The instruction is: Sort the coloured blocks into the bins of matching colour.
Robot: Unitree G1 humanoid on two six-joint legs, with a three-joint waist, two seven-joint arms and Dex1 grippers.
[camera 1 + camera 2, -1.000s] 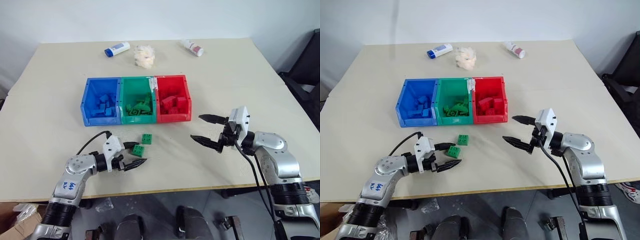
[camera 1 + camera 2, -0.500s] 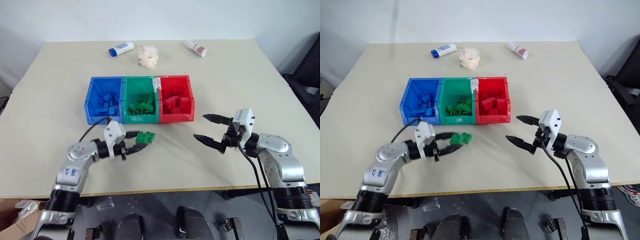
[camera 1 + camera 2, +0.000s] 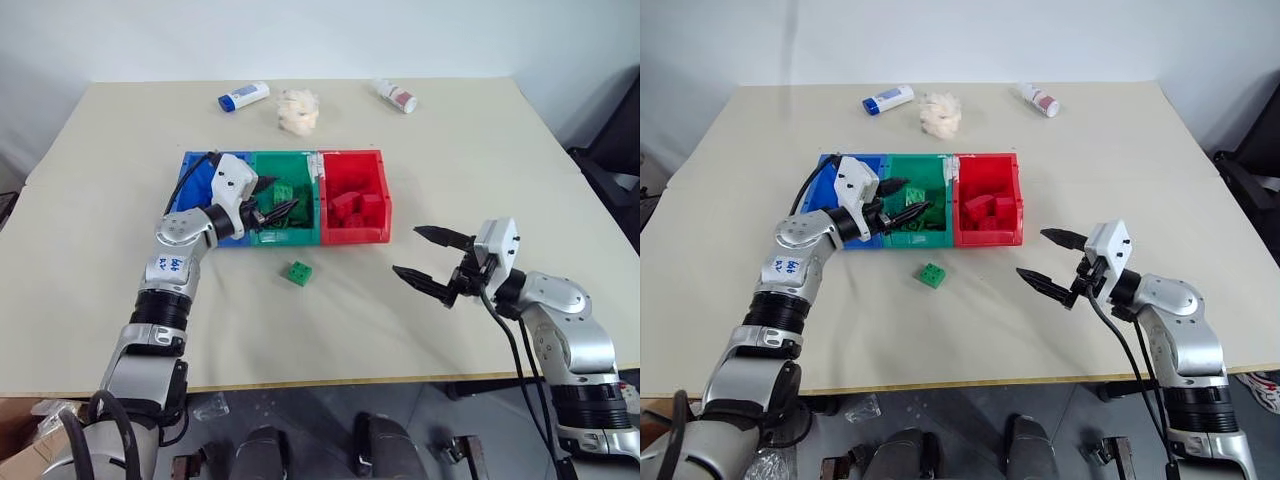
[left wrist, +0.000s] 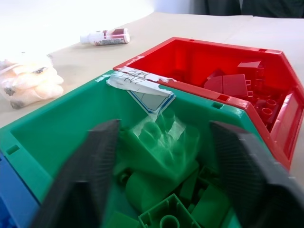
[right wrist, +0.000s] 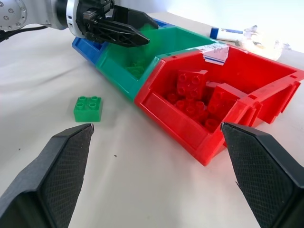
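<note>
Left gripper (image 3: pixel 902 200) open over green bin (image 3: pixel 922 171). 1 green block (image 3: pixel 931 275) on table (image 3: pixel 760 170). Right gripper (image 3: pixel 1048 258) open.

Bins (image 3: pixel 352 238): blue, green, red, joined in row. Green bin (image 4: pixel 57 128) directly under left gripper (image 3: pixel 906 199), open-topped, heaped with green bricks; one green brick (image 4: pixel 159 152) blurred between spread fingers, above heap. Red bin (image 5: pixel 247 90) holds red bricks. Lone green block (image 3: pixel 298 273) studs-up on table, near left gripper, apart from bins.
</note>
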